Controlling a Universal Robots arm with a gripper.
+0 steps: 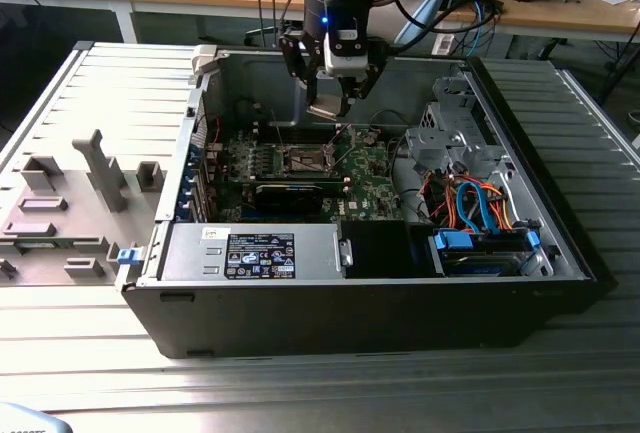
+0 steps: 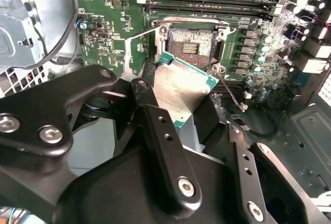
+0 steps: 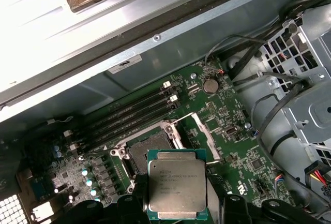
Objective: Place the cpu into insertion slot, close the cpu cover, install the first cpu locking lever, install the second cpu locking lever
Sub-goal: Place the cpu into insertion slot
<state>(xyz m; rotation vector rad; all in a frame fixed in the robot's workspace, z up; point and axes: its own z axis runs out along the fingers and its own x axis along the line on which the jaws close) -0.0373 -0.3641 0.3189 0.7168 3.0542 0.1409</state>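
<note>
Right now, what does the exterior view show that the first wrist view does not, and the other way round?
Exterior view's extra: the open black computer case seen whole from outside, and the grey moulded fixture tray beside it on the exterior view's left.

First wrist view's extra: the round silver coin battery and the long black memory slots, close up.

Shared: the green circuit board, the small silver-topped square cpu gripped in the end effector, and the empty dark square insertion slot.

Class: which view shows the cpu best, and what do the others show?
The first wrist view: the cpu faces the camera, metal top and green rim plain. The second wrist view shows it slanted, partly behind the hand; the exterior view, a small plate.
</note>
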